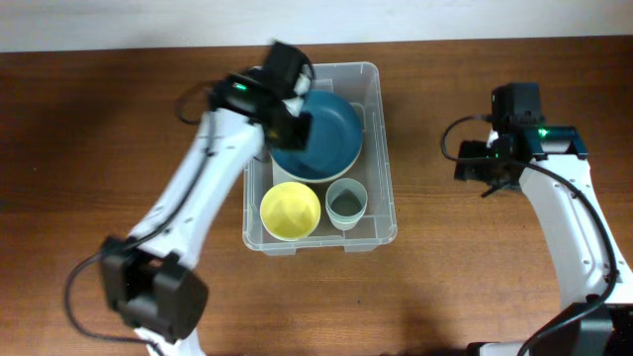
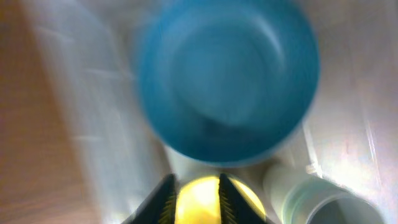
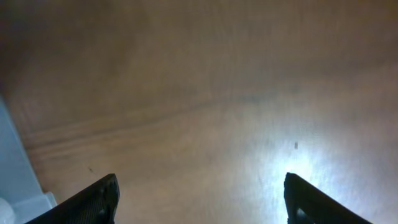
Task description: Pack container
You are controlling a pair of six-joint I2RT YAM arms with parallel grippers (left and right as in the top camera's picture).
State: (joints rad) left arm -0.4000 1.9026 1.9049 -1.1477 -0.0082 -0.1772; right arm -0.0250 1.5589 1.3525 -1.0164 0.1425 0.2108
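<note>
The clear plastic container (image 1: 386, 148) stands mid-table. Inside it lie a blue bowl (image 1: 326, 133) at the back, a yellow bowl (image 1: 290, 210) at the front left and a pale green cup (image 1: 346, 203) at the front right. My left gripper (image 1: 297, 114) hovers above the container at the blue bowl's left rim. In the left wrist view the blue bowl (image 2: 227, 81) is blurred and lies beyond the fingertips; my left gripper (image 2: 194, 199) shows a narrow empty gap with the yellow bowl (image 2: 249, 202) below it. My right gripper (image 3: 202, 199) is wide open over bare table.
The right gripper (image 1: 485, 168) sits to the right of the container, whose corner (image 3: 18, 180) shows at the right wrist view's left edge. The cup (image 2: 323, 199) stands close to the blue bowl. Brown wooden tabletop (image 1: 99, 129) surrounds the container.
</note>
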